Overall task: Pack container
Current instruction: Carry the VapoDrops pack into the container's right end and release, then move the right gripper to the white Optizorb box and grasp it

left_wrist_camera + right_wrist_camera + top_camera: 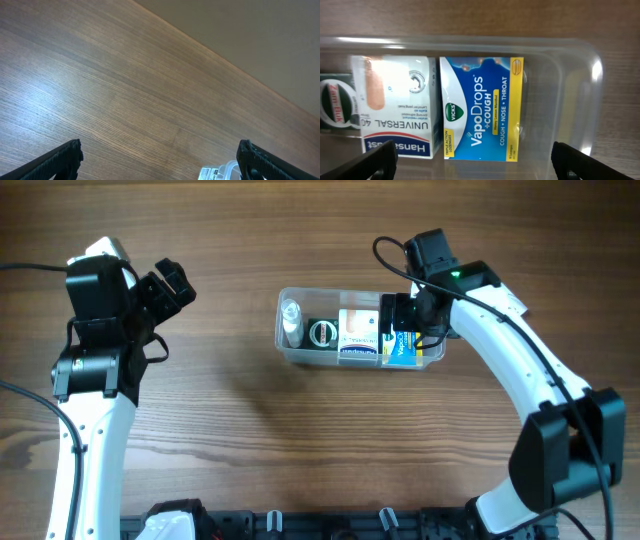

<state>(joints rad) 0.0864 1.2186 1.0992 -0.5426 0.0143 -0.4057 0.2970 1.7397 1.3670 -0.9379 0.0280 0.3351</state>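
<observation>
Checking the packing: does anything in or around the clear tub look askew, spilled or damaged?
Nothing stands out. The cough drops box and plaster box lie flat side by side in the tub, next to the green box and small bottle. No spill or damage shows.

The clear rectangular container (283,345) sits upright, partly filled.
</observation>
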